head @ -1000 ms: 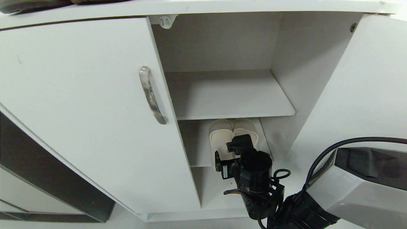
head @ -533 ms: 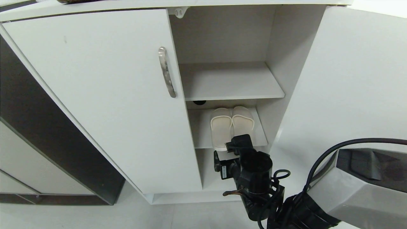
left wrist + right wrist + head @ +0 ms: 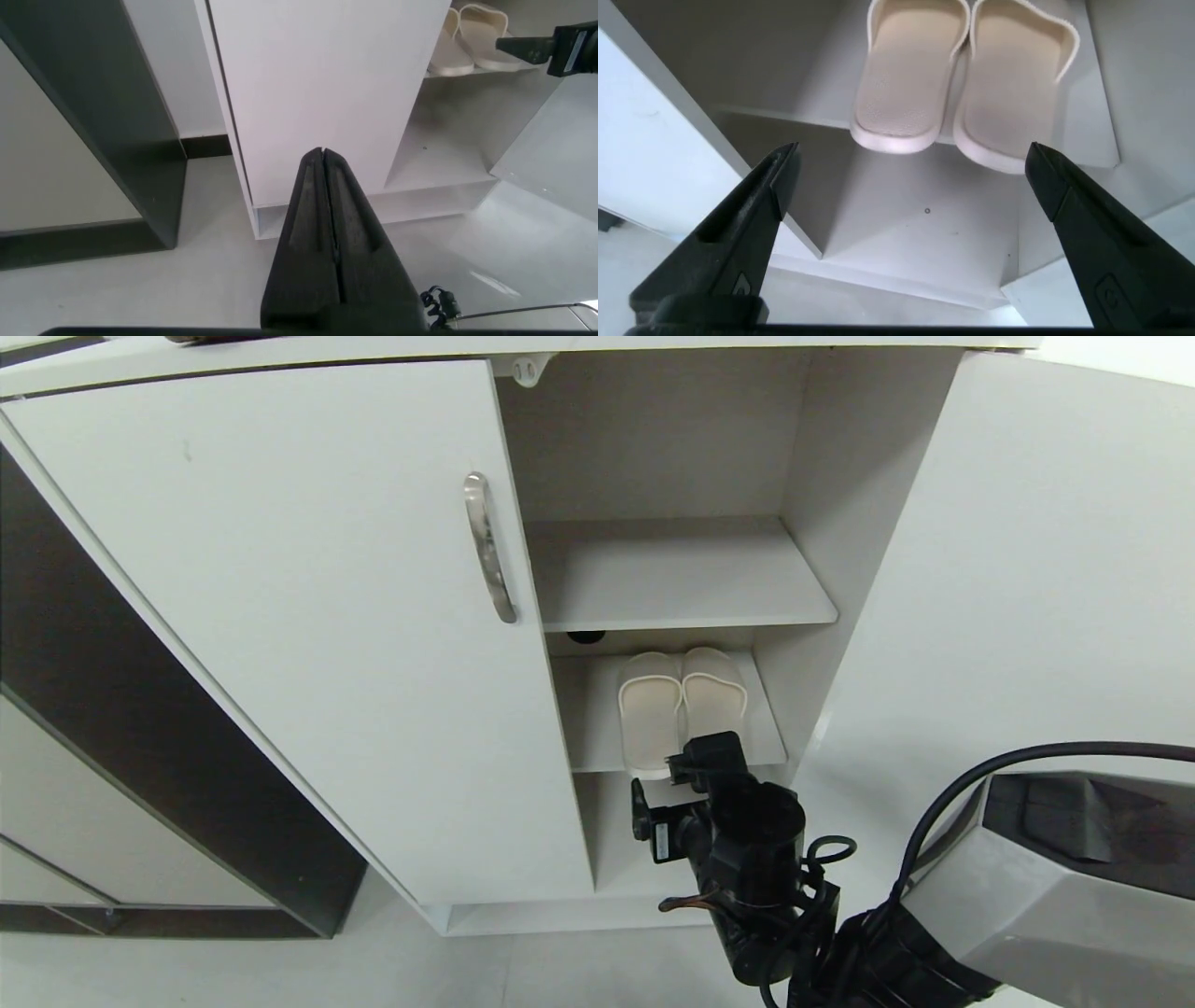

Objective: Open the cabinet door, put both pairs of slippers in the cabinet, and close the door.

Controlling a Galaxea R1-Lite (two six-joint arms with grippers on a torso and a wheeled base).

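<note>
Right gripper (image 3: 912,157) (agape) faces slippers (image 3: 681,702) in cabinet (image 3: 653,439).

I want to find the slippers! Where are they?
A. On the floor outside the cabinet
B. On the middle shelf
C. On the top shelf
B: the pair of slippers lies side by side on the middle shelf, below the top shelf.

White middle shelf (image 3: 583,719), cream slippers (image 3: 651,709) side by side, overhanging front edge
</note>
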